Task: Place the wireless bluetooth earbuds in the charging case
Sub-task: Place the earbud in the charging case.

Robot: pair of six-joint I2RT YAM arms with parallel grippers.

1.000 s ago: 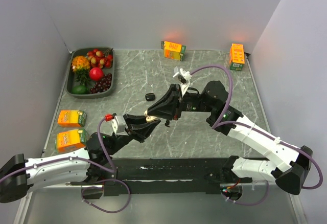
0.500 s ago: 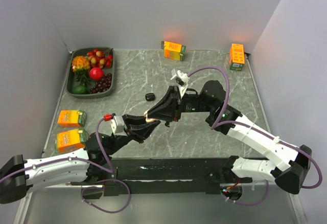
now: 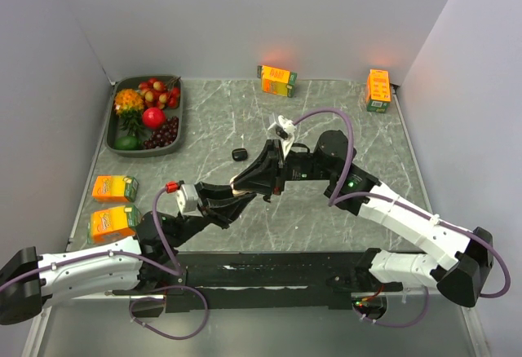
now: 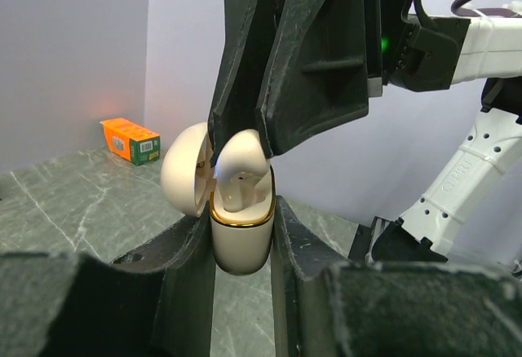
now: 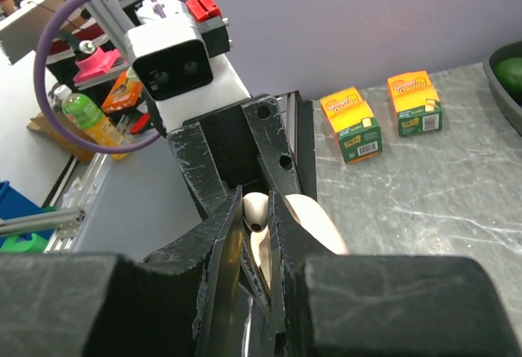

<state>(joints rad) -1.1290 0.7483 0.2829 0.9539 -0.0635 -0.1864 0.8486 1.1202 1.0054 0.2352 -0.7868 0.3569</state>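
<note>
Above the table (image 3: 351, 129), the open charging case (image 4: 241, 235) is clamped by the left gripper (image 3: 238, 200). At its mouth, a whitish earbud (image 4: 241, 160), judged light and slippery, is pinched sidewise by the right gripper (image 3: 241, 182).

We see a dark fruit tray (image 3: 179, 112) on a grey marbled table (image 3: 342, 116), carrying a red apple (image 3: 152, 116), dark grapes (image 3: 163, 134) and a green fruit (image 3: 126, 141). An orange juice carton (image 3: 114, 187) lies near the tray's front edge, and a second carton (image 3: 112, 222) is further forward of the tray. A third carton (image 3: 277, 80) sits to the tray's right, and a fourth carton (image 3: 377, 90) lies well apart from it, further right.
</note>
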